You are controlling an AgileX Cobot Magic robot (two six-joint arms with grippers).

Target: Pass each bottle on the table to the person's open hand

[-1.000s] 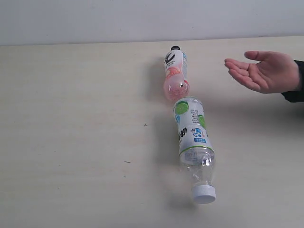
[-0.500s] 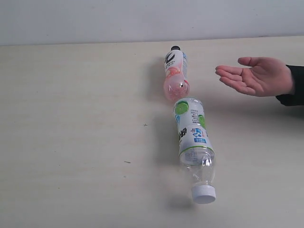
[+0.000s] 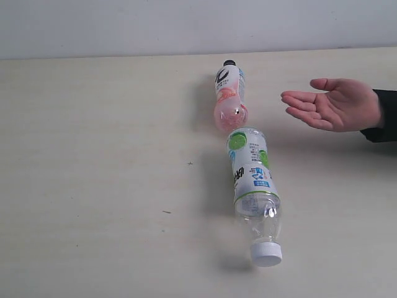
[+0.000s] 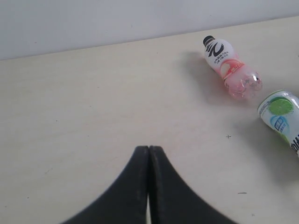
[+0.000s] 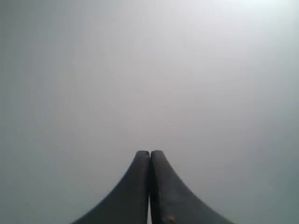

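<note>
Lab-like test setup: pale beige table (image 3: 93,186) against blank white wall (image 3: 124,25).

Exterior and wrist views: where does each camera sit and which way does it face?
Exterior: raised, looking down across the table at pink bottle, green-label bottle, open hand; no robot part.
Left wrist: above the table, facing over the shut left gripper toward both bottles.
Right wrist: shut right gripper against blank grey.
Shared: exterior and left wrist both show the bottles.

table (image 3: 93,155): matt pale wood-grain | bottles (image 3: 253,186): glossy clear plastic | gripper (image 4: 148,154): matt black
</note>
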